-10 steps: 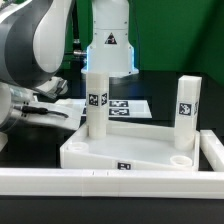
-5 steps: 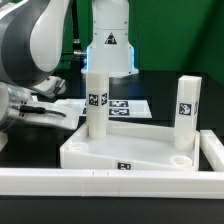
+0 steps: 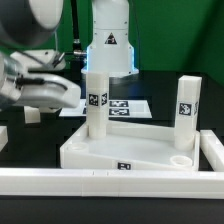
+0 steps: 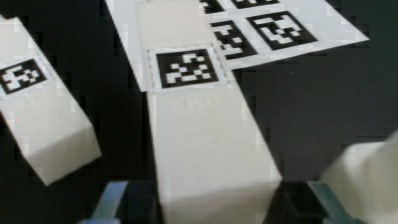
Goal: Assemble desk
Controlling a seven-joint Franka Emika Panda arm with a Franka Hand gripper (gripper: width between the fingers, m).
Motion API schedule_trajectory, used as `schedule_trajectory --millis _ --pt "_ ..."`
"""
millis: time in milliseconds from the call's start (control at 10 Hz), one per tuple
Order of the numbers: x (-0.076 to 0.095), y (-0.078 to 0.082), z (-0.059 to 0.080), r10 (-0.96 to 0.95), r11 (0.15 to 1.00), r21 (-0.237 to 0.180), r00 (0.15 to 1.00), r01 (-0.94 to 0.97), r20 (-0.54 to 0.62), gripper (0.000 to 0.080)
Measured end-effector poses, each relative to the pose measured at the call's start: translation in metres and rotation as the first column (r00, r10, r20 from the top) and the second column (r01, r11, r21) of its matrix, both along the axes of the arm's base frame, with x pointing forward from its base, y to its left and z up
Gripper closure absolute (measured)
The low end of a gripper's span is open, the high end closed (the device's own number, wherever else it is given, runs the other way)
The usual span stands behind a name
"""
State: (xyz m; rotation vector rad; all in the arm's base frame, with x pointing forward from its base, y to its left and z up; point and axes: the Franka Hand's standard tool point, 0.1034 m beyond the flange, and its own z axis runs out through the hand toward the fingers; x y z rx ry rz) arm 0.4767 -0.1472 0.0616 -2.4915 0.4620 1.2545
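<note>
Desk point(image 3: 120, 148) roughly half built. Hand point(image 4: 228, 205) is part-closed on a loose leg point(image 4: 201, 130), which looks gripped. Spare leg point(image 4: 45, 110) is beside it on the surface point(image 3: 25, 150). Tabletop point(image 3: 150, 145) at hand's 4 o'clock: standing leg point(image 3: 95, 100) at its 10 o'clock corner, second standing leg point(image 3: 187, 105) at 2 o'clock. Two legs left to fit.

There is one large white plastic tray-like tabletop point(image 3: 150, 150). Four white block legs with black-and-white square tags show: left upright leg point(image 3: 95, 100), right upright leg point(image 3: 187, 105), third leg point(image 4: 205, 150), fourth leg point(image 4: 45, 100). There is one marker board point(image 3: 130, 106). Two long white border rails show: near rail point(image 3: 90, 181), right rail point(image 3: 212, 150).
</note>
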Motion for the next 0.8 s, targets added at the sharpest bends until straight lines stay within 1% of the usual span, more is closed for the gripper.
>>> schedule_trajectory --millis 200,300,400,500,600,700,800 --pt "0.004 -0.003 -0.005 0.000 1.000 -0.017 1.000 0.000 0.029 0.0507" --pt "0.005 -0.002 -0.004 0.002 1.000 -0.017 1.000 -0.001 0.031 0.0507" --pt "0.011 0.001 0.002 0.010 1.000 -0.021 0.999 -0.009 0.049 0.0507" --pt "0.027 0.001 0.014 0.015 0.999 -0.043 0.993 -0.011 0.115 0.0507" --pt "0.035 0.000 0.027 0.017 0.998 -0.063 0.984 -0.006 0.175 0.0507" --pt "0.039 0.002 0.036 0.020 0.998 -0.068 0.980 -0.006 0.199 0.0507" --pt "0.049 0.002 0.034 0.032 0.995 -0.101 0.964 -0.005 0.263 0.0507"
